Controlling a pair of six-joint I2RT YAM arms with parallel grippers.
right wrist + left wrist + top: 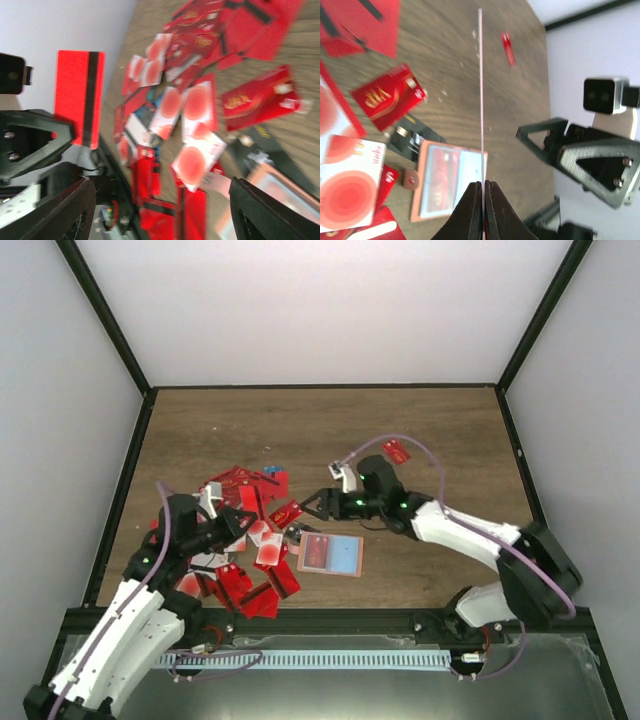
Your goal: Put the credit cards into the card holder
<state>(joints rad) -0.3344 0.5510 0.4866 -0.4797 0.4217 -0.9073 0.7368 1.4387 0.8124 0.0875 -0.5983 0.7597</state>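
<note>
The left gripper (483, 200) is pinched fully shut on one credit card (79, 97), a red one with a black stripe. It holds the card by its bottom edge so the card stands upright above the table (450, 430). From the left wrist view the card is just a thin line, edge-on. That looks deliberate to me: with most of the card sticking up free, there is something for a second pincer to take.

The right gripper (310, 506) faces it from just beside, fingers spread wide and nothing between them. I read this as a hand-over being set up, or a steadying grip before the card goes in.

The card holder (330, 554) lies flat on the wood with its red and light blue side up. It is at the right edge of the pile of credit cards (240, 540) and right under the two grippers, so the trip from pickup to slot is short. I can't tell whether any card is in it yet.

Now the count:
- There is one holder.
- One card is held in the air.
- One lone red card (396, 451) sits well apart at the back right.
- One blue card (272, 469) lies at the far rim of the pile.
- At least four pale cards with pink circles show in the heap.
- The red ones overlap too much for an exact number (well over a dozen, I'd judge).

Most of the job lies ahead.
</note>
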